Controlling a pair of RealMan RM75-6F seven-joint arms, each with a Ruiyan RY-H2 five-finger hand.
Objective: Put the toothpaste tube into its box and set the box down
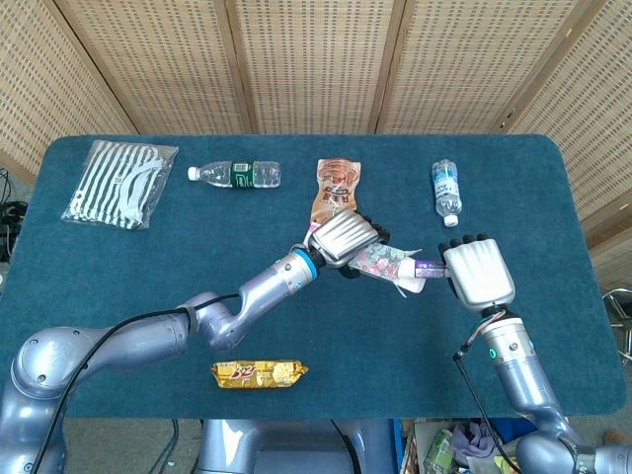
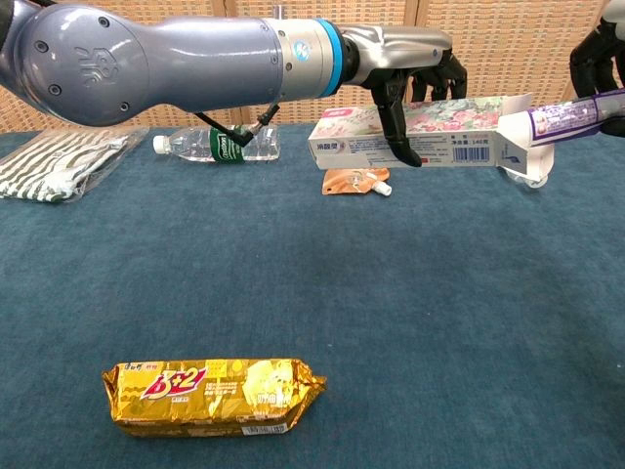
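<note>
Blue cloth: it covers the table [image 1: 118,286], and every loose thing but the box and the tube lies on it.
Left hand: the left hand [image 1: 343,239] is up over the middle of the table, its dark fingers [image 2: 398,117] wrapped around the box.
Box: the toothpaste box [image 2: 420,135] is long, with flowers on top. It is held level in the air, above the cloth, not touching it. Its open end with white flaps points toward the right hand.
Right hand: the right hand [image 1: 477,274] grasps the back end of the tube, with its fingers curled around it.
Tube: the toothpaste tube [image 2: 569,110] is purple and white. Its front end is at the open mouth of the box, between the flaps. How far it is inside cannot be told. The rest sticks out toward the right hand.
Snack bar: a gold snack bar [image 2: 210,394] lies at the near edge, well apart from both hands.
Pouch: an orange drink pouch [image 1: 337,184] lies just behind the left hand.
Bottles: a green-label bottle [image 1: 235,174] lies at the back left, and a blue-label bottle [image 1: 446,190] lies at the back right.
Striped bag: a black and white striped bag [image 1: 118,183] lies in the far left corner.
</note>
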